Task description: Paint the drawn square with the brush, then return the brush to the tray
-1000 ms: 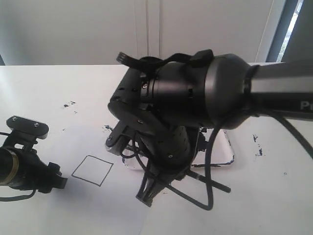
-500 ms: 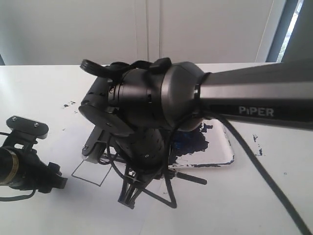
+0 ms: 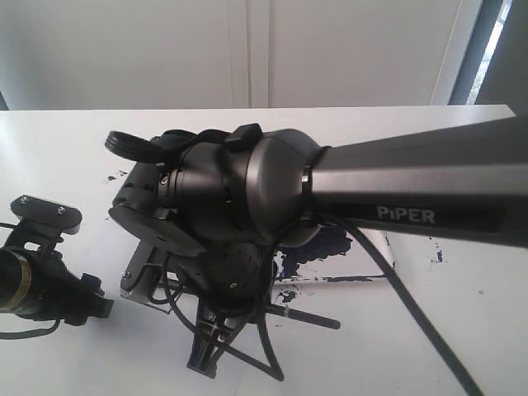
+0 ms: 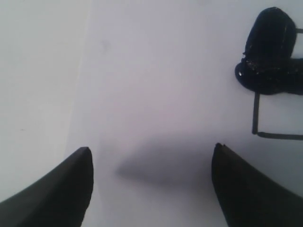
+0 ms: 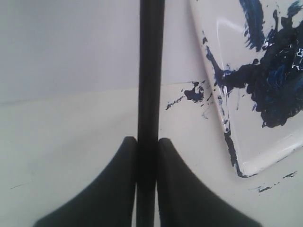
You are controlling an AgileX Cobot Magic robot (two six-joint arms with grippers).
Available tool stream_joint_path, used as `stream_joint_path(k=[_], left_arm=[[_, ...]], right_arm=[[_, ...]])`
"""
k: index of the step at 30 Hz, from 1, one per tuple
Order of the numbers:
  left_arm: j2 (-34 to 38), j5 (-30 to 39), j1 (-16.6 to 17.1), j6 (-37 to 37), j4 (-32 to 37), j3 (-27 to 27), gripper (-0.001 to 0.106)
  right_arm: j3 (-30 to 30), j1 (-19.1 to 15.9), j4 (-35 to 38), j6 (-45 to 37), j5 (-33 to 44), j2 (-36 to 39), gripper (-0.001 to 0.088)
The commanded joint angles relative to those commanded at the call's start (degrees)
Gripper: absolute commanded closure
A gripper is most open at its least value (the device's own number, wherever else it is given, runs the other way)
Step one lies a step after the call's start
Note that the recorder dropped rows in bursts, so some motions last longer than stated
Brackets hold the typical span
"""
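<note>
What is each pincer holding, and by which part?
The right pincer is shut on the brush, clamping it partway along its black handle. The left pincer is open and holds nothing.

Before me the white table (image 3: 66, 140) carries a sheet of white paper (image 4: 156, 71) and loose dark blue paint specks (image 3: 115, 176), some at its far left, some towards its right edge, with a pale wall (image 3: 124, 49) and a dark window frame (image 3: 483, 41) behind.
</note>
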Motion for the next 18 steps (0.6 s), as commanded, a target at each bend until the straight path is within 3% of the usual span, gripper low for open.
stream_joint_path(k=[18], left_arm=[[0.0,0.0,0.0,0.0,0.0,0.0,0.03]], right_arm=[[0.1,-2.6,-4.5,0.0,0.0,0.0,0.0868]])
